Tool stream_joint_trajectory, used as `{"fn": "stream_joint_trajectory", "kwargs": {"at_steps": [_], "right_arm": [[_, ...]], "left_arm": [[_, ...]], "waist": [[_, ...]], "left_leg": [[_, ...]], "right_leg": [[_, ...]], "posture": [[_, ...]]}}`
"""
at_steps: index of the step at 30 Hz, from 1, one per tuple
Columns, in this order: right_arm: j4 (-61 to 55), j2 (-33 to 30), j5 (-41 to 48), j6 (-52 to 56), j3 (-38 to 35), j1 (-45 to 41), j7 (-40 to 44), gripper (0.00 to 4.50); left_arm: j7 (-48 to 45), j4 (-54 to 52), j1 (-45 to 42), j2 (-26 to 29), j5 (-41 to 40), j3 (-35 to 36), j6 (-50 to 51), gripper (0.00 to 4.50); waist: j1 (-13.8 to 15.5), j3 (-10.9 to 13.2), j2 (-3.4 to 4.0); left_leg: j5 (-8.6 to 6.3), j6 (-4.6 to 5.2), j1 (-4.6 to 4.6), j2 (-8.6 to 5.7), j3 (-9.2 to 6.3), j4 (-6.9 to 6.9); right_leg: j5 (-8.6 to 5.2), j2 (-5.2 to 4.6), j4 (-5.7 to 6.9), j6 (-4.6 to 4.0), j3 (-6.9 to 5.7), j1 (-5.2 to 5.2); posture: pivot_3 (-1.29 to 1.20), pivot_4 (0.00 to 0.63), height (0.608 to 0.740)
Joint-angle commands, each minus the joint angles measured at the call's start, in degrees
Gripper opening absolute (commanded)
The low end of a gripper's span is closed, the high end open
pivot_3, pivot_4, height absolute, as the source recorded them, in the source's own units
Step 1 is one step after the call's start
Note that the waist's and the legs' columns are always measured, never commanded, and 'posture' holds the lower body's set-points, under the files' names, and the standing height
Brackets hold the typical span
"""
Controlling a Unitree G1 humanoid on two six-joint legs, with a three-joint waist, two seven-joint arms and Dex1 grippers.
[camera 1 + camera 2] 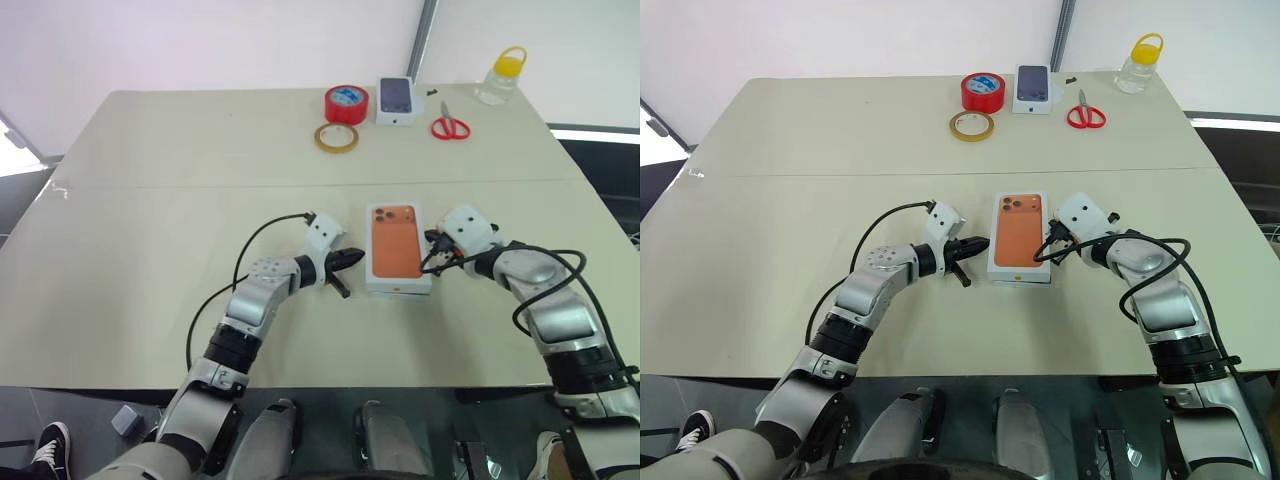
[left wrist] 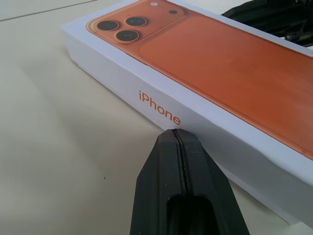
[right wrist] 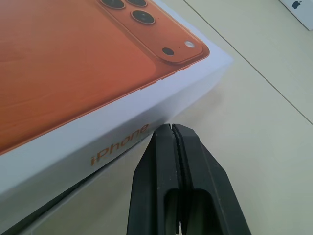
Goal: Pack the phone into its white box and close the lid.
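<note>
Box [image 1: 398, 249] sits closed in the middle of the near half of the beige table [image 1: 150, 200], long axis running 12 to 6 o'clock in the head view. What's facing up is the lid [image 2: 161, 105], white sides with orange "iPhone" lettering and a full-size orange phone picture on top, camera cluster at the far-left corner. Can't see the actual phone anywhere, so whether it's inside I can't tell. In the right wrist view there's a lower white edge poking out under the lid's side, so the lid doesn't look fully seated on that side.

Left gripper [image 1: 352, 259] is at the box's 9 o'clock, fingers pinched together with nothing between them, tips pointing at the lid's long left side, just beside it. In the left wrist view the tip comes right up to the wall below the lettering; touching or a hair off, can't say.

Right gripper [image 3: 171, 131] is at the box's 3 o'clock, also closed on nothing, tips up against the lid's right long side near the lettering. So the box is basically sandwiched between the two closed grippers.

Far end of the table, around 12 o'clock from the box: red tape roll [image 1: 346, 103], tan tape roll [image 1: 336, 138], small white box with a dark phone printed on it [image 1: 397, 100], red-handled scissors [image 1: 450, 125], and a clear bottle with a yellow cap [image 1: 502, 74].
</note>
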Motion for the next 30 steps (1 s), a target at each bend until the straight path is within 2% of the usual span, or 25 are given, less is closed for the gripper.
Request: {"fn": "stream_joint_trajectory", "kwargs": {"at_steps": [1,20,30], "right_arm": [[-4.0,-0.4,-0.2,-1.3,-0.5,1.0,0.3,0.04],[-4.3,-1.4,-1.2,-1.9,-0.9,1.8,0.9,0.04],[-3.9,-2.1,-3.5,-3.3,0.2,3.9,1.0,0.04]], "left_arm": [[-1.0,-3.7,0.0,-0.6,-0.2,-2.1,-1.0,0.00],[-0.7,-5.8,1.5,0.9,0.0,-3.3,-0.2,0.00],[1.9,-3.3,0.9,0.7,1.4,-2.6,-1.8,0.00]], "waist": [[0.0,0.0,0.00],[0.0,0.0,0.01],[-0.1,0.0,0.01]], "left_leg": [[0.00,0.00,0.00,0.00,0.00,0.00],[0.00,-0.01,0.00,0.01,0.00,0.01],[0.00,-0.01,0.01,0.01,0.00,0.02]], "right_leg": [[0.00,0.00,0.00,0.00,0.00,0.00],[0.00,0.00,0.01,0.00,0.02,0.00],[0.00,0.01,0.01,0.00,0.01,0.01]], "posture": [[0.00,0.150,0.740],[0.00,0.150,0.740],[0.00,0.150,0.740]]}}
